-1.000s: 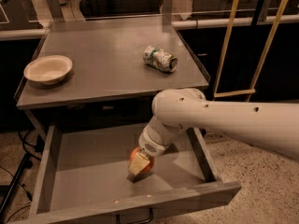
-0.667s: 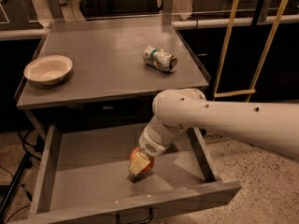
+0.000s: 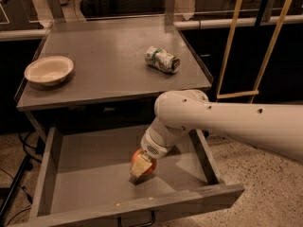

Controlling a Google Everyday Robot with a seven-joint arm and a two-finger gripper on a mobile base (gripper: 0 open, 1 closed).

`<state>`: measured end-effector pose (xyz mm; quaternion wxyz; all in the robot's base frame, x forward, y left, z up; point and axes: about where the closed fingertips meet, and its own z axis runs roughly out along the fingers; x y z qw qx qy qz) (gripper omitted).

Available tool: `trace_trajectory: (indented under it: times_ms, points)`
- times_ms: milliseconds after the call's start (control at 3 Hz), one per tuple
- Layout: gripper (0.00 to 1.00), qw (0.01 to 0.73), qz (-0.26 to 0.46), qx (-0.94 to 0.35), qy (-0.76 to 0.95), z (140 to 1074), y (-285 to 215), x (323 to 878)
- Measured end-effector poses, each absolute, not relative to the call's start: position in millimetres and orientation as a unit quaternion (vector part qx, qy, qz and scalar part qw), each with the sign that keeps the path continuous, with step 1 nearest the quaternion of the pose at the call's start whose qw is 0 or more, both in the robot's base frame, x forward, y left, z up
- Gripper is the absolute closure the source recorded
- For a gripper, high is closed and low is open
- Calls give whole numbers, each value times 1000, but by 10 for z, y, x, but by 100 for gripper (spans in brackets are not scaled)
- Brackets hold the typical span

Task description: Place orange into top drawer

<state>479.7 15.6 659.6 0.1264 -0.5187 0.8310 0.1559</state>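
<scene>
The top drawer (image 3: pixel 85 174) is pulled open below the grey tabletop, with a flat grey bottom and a dark handle on its front. My white arm reaches down into it from the right. My gripper (image 3: pixel 142 165) sits low inside the drawer, right of the middle, opening around the orange (image 3: pixel 147 166). The orange is partly hidden by a pale finger (image 3: pixel 139 165) and is at or just above the drawer floor.
A cream bowl (image 3: pixel 49 70) stands at the left of the tabletop (image 3: pixel 109 46). A green-and-white can (image 3: pixel 162 59) lies on its side at the right. Yellow poles (image 3: pixel 232 37) stand to the right, behind the arm. Cables lie on the floor at the left.
</scene>
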Motion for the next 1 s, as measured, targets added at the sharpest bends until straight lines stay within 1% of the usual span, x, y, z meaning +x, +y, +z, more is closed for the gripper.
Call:
trace_trajectory:
  times_ms: [333,667,1000]
  points:
    - [11,126,156,-519,831,6596,156,4797]
    - [0,126,156,-519,831,6596,156,4797]
    - [0,126,156,-519,831,6596,156,4797]
